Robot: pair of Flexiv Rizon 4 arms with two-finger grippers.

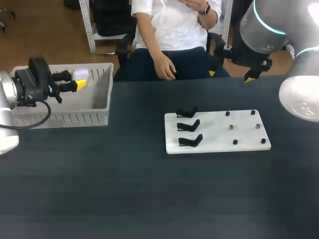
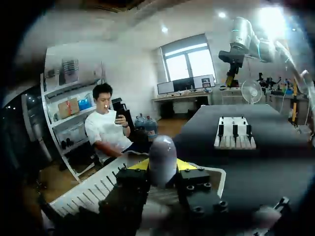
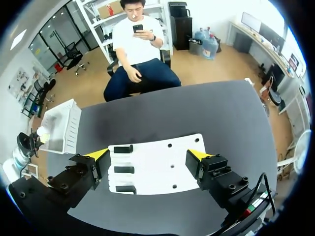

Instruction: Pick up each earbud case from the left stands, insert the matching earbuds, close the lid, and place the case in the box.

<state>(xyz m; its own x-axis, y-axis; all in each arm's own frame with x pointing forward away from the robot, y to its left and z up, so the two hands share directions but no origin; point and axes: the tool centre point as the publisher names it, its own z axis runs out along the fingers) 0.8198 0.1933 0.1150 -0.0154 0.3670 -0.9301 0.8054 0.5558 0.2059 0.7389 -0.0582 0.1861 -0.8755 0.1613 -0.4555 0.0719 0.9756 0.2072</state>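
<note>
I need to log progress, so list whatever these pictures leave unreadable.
- Earbud case in the left end effector: blurred in the left wrist view, tiny in the head view; lid and contents unreadable.
- Box floor: covered by that end effector in the left wrist view, partly behind the near wall in the head view.

Earbud case (image 2: 162, 150) close-up and blurred, its base hidden inside the left claw (image 2: 162, 167).
</note>
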